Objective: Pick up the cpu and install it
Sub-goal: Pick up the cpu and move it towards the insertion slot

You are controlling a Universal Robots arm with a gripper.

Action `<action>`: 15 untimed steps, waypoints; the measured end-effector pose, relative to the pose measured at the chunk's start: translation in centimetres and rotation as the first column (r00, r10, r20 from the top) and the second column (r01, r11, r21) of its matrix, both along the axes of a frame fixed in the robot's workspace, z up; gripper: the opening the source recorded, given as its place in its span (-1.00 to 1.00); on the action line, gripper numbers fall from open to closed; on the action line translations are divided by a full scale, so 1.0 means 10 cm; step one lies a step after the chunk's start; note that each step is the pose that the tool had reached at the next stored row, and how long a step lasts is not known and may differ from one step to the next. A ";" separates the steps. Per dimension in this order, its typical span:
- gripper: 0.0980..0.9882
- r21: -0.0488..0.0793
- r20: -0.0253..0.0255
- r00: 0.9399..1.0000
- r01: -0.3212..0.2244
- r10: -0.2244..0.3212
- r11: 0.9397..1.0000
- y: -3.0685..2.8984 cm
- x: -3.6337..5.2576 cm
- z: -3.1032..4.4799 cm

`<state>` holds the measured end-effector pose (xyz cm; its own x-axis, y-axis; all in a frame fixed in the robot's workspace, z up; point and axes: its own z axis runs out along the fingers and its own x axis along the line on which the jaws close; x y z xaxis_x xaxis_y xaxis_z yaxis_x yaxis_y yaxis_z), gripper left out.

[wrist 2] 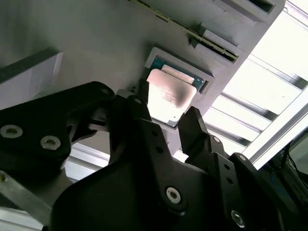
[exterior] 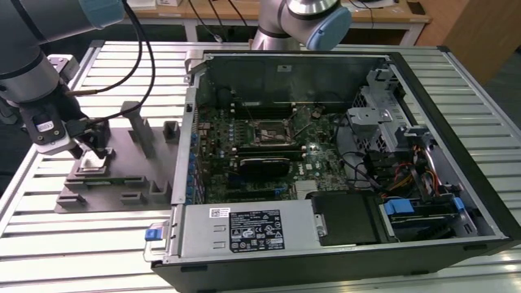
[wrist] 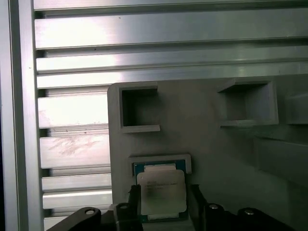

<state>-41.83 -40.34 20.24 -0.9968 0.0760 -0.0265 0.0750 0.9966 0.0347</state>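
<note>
The cpu point(exterior: 95, 160) point(wrist 2: 168, 96) point(wrist: 161, 190), a small silvery square chip, sits between the two black fingers of my gripper point(exterior: 89, 151) point(wrist 2: 166, 109) point(wrist: 162, 196), which is opening away from its two opposite edges. The chip sits in its square recess point(wrist 2: 204, 79) point(wrist: 161, 161) in the grey plastic tray point(exterior: 130, 146) point(wrist 2: 96, 38) point(wrist: 207, 125). That tray lies at the exterior view's left. The motherboard's black-framed socket point(exterior: 267, 131) lies inside the open computer case point(exterior: 456, 140), well to the exterior view's right of the gripper.
The tray carries upright posts point(exterior: 138, 125) and square pockets point(wrist: 139, 108) close to the gripper. Everything rests on a slatted aluminium table point(exterior: 73, 244). The case's tall metal wall point(exterior: 192, 122) stands between tray and motherboard. A second arm's base point(exterior: 281, 24) stands behind the case.
</note>
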 end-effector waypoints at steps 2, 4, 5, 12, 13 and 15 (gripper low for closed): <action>-0.04 0.000 0.000 1.000 0.000 0.000 1.000 0.000 0.000 0.000; 0.22 0.000 0.000 1.000 0.000 0.000 1.000 0.000 -0.001 -0.001; 0.22 0.000 0.000 1.000 0.000 0.000 1.000 0.000 -0.001 -0.001; 0.37 0.000 0.000 1.000 0.000 0.000 1.000 0.000 -0.002 -0.011; 0.37 0.000 0.000 1.000 0.000 0.000 1.000 0.000 -0.002 -0.016; 0.37 0.000 0.000 1.000 0.000 0.000 1.000 0.000 -0.002 -0.033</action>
<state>-41.85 -40.34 19.91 -0.9968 0.0759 -0.0265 0.0750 0.9966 0.0347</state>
